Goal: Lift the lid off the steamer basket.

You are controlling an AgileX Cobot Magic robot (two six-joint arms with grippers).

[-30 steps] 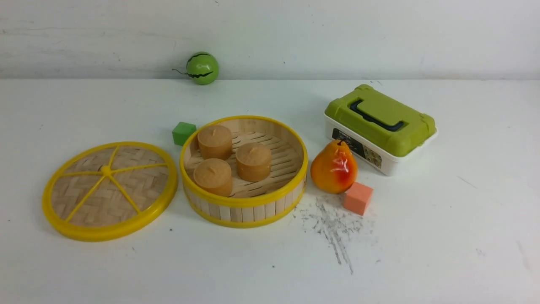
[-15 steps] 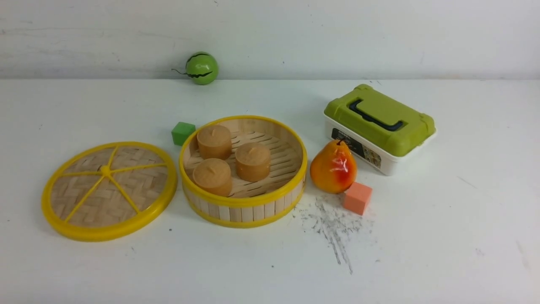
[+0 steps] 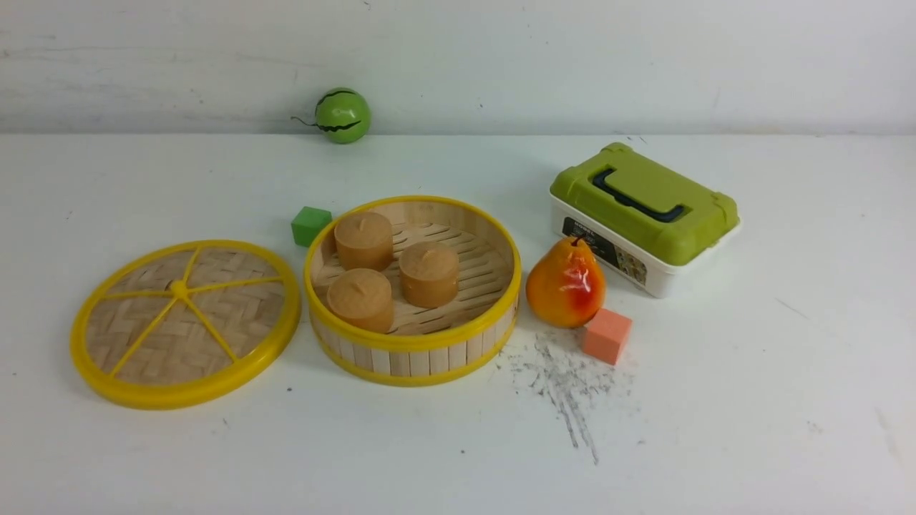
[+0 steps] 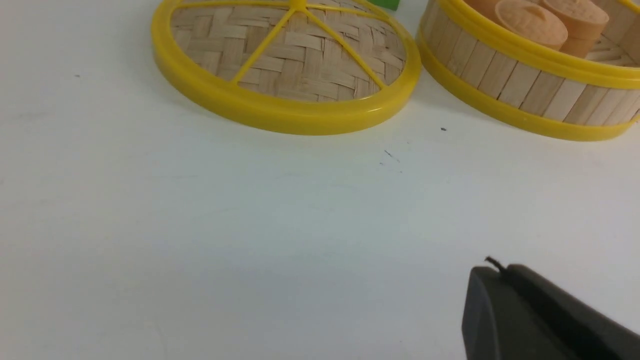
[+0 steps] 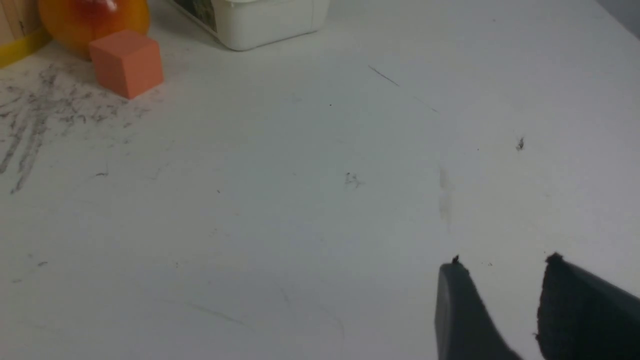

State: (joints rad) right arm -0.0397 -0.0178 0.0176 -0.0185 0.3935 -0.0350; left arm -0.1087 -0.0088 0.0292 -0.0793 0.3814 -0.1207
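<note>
Front view: lid (image 3: 184, 323) flat on the surface (image 3: 429, 458), just beside the basket (image 3: 415, 357), already off; left tool (image 4: 492, 272) pressed together, right tool (image 5: 504, 265) spread, both empty. Hold back; no bumping.

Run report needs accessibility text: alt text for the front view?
Open steamer basket holding three tan cakes sits on the table, its yellow-rimmed woven lid lying flat beside it on the left. Pear, orange cube and green-lidded box stand to its right; green cube and toy watermelon lie behind.
</note>
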